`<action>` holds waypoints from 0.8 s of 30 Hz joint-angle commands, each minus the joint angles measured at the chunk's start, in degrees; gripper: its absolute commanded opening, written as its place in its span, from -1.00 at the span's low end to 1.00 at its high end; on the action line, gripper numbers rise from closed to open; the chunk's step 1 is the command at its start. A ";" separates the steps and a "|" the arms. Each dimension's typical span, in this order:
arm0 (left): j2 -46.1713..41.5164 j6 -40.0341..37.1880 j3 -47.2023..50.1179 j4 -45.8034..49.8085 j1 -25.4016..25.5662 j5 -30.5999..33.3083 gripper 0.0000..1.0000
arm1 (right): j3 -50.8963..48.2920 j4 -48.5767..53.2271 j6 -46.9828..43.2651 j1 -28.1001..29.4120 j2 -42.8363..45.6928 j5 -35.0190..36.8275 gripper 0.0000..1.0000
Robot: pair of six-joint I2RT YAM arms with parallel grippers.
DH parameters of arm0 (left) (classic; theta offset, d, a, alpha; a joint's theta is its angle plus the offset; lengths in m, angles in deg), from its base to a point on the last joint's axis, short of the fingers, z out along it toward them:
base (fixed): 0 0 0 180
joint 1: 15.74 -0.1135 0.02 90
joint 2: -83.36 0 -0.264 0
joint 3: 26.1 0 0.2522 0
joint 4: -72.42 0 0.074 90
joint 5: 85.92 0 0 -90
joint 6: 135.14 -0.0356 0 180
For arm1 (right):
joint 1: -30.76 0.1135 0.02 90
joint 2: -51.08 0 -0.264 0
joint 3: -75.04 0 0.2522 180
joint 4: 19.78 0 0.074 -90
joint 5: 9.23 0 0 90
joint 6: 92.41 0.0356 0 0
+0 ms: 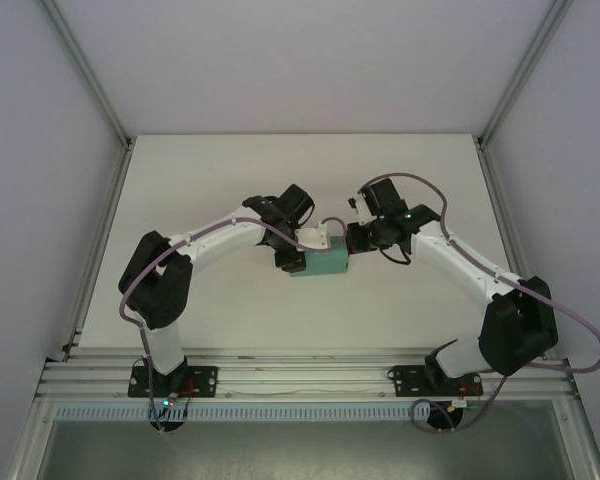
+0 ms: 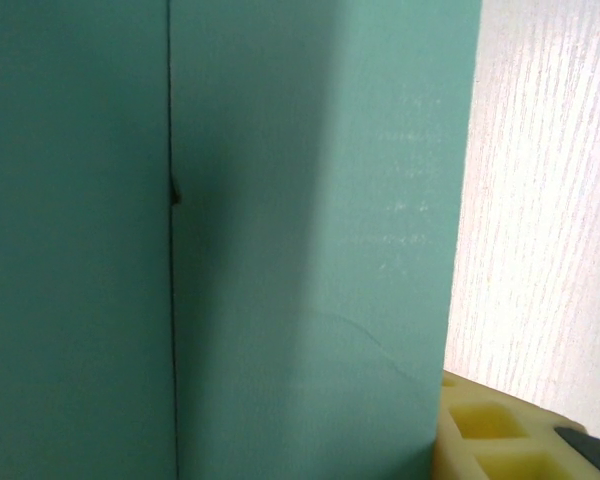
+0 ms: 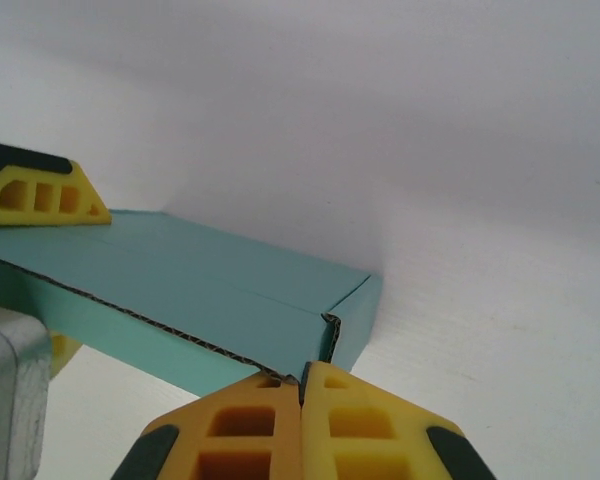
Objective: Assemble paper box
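Where one paper box (image 1: pixel 325 266) sits between them, left claw (image 1: pixel 292 258) grasping its nine o'clock end, right claw (image 3: pixel 302 392) clenched at three.

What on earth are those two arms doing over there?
Two robot arms are working on a small teal box in the middle of the table. The left tool holds the box at one end, with one finger on top and one underneath. The right tool is shut, its tips right by the box's other end. I can't tell whether they touch it.
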 commanded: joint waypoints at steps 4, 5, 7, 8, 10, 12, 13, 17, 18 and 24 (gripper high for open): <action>0.87 1.34 -0.31 -0.64 0.11 -0.82 -0.04 | -3.33 -5.86 6.15 1.00 2.12 1.49 -1.00; 0.79 1.32 -0.21 -0.79 0.14 -0.85 -0.03 | -4.70 -7.14 3.89 1.13 2.68 1.95 -1.00; 0.70 1.55 0.07 -1.17 0.16 -0.65 -0.02 | -8.78 -11.81 0.24 1.08 4.41 3.27 -1.00; 0.63 1.59 0.16 -1.25 0.11 -0.65 -0.01 | -10.79 -14.04 -1.50 1.21 5.38 3.32 -1.00; 0.61 1.92 0.25 -1.55 0.13 -0.54 -0.01 | -15.50 -19.53 -4.17 1.34 7.70 3.47 -1.00; 0.46 2.08 0.39 -1.77 0.14 -0.69 0.00 | -20.28 -24.99 -7.53 1.78 9.95 2.83 -1.00; 0.48 2.11 0.38 -1.77 0.08 -0.65 0.00 | -22.48 -27.62 -8.33 2.12 11.09 2.85 -1.00; 0.26 3.22 -0.02 -2.47 0.10 0.29 0.12 | -26.40 -31.98 -7.85 3.24 13.65 2.91 -1.00; 0.10 3.56 -0.28 -2.47 0.10 0.38 0.18 | -26.30 -31.63 -7.36 3.39 13.90 3.32 -1.00; -3.08 6.22 0.01 -5.25 0.08 -0.18 0.73 | -21.60 -24.89 -3.10 4.80 12.82 9.10 -1.00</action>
